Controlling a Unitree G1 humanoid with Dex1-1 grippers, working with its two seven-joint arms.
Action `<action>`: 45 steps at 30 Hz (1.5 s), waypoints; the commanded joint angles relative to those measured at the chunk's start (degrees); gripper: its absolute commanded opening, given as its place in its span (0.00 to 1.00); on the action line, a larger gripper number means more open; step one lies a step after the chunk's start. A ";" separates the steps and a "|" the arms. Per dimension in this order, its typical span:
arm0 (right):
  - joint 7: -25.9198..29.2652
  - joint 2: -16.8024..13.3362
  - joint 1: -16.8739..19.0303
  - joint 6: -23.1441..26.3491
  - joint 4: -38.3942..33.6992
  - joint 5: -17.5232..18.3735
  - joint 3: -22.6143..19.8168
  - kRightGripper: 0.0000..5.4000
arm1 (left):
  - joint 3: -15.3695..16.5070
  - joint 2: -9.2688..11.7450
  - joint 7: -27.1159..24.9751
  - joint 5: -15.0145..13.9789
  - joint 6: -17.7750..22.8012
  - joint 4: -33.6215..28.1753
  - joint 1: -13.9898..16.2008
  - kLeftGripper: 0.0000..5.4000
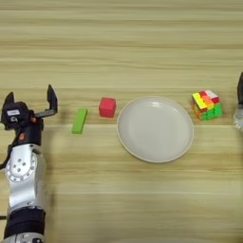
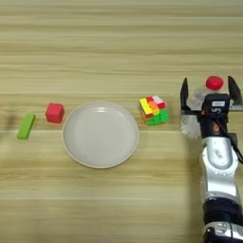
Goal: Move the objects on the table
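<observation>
Spreading its two black fingers wide, the left gripper [image 1: 29, 98] is hovering at the table's [image 1: 123, 47] left side with nothing between its fingers, its silver arm running down to the near edge. Over on the right side, the right gripper [image 2: 209, 91] is likewise standing with fingers apart, straddling a clear bottle [image 2: 199, 107] with a red cap [image 2: 214, 83]; whether the fingers are touching the bottle cannot be told. Lying between the two arms, in a rough row across the middle of the table, are the objects. A flat green bar [image 1: 79, 120] is resting just right of the left gripper, its long side pointing away and leaning slightly right. Near it, a little farther back, a small plain red cube [image 1: 107, 107] is sitting, apart from the bar and just left of a round white plate [image 1: 155, 128], which is holding nothing. Right of the plate, clear of its rim, a puzzle cube [image 2: 154, 110] is sitting turned corner-on, showing yellow, orange, red, white and green squares, with the bottle and right gripper just beyond it to the right.
</observation>
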 commanded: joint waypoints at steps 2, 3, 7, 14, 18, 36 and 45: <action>-0.96 -1.48 1.12 3.83 -7.32 -1.10 -0.61 0.99 | -0.35 -0.33 0.55 0.59 -0.25 1.09 -0.55 1.00; -1.12 -1.55 1.36 4.41 -8.51 -1.23 -0.76 0.99 | -0.34 -0.28 0.81 0.87 -0.28 1.26 -0.56 1.00; -1.43 -1.20 2.88 6.68 -13.61 -1.60 -0.60 0.99 | -0.35 0.16 2.37 2.59 -0.52 1.68 -0.49 1.00; 0.99 0.25 5.52 7.87 -23.32 -3.07 4.53 0.99 | -0.26 0.19 2.69 3.04 -0.69 2.31 -0.70 1.00; 3.05 1.36 5.71 8.56 -25.46 -3.37 8.83 0.99 | -0.34 0.50 3.29 3.95 -0.88 3.22 -0.89 1.00; 4.99 4.73 2.00 13.16 -13.61 -5.53 16.40 0.99 | -1.52 1.79 7.95 9.70 -1.59 4.77 -0.59 1.00; 2.92 4.63 -0.79 12.67 -6.58 -6.97 15.98 0.99 | -1.73 1.76 7.78 9.58 -1.50 4.42 -0.41 1.00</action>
